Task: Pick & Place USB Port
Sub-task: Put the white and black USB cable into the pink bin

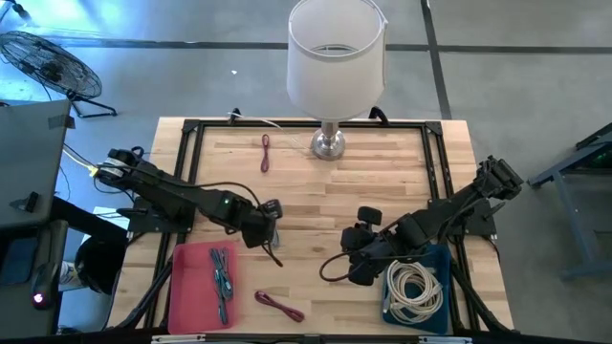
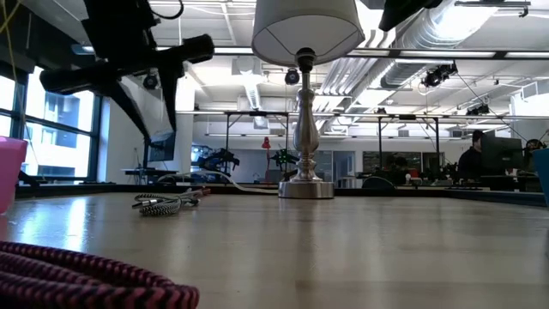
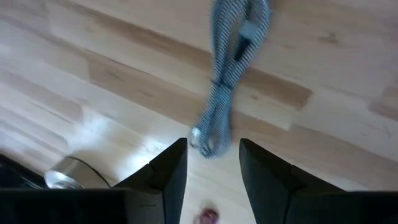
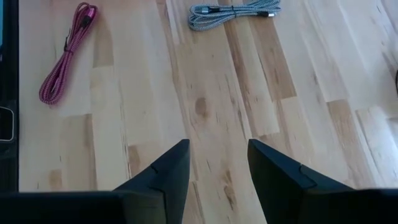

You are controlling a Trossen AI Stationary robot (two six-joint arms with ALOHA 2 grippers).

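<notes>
The gray braided cable point(image 3: 231, 74) is running off the left wrist picture's edge, so its far end is not showing. In the high view the left gripper point(image 1: 271, 227) is covering most of that cable. In the low view the pink cable point(image 2: 81, 276) is lying blurred against the lens and running past the picture's edges. The pink tray point(image 2: 10, 172) is showing only a corner there, and the people behind the counter point(image 2: 360, 240) are looking too small to make out.

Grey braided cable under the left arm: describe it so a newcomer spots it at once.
Start at the lamp at the table's far edge and come toward the pink tray. Just off that tray's far right corner, under the left gripper, lies the grey braided cable, loose on bare wood. Its lookalike lies inside the tray; the other loose cables are magenta.
</notes>
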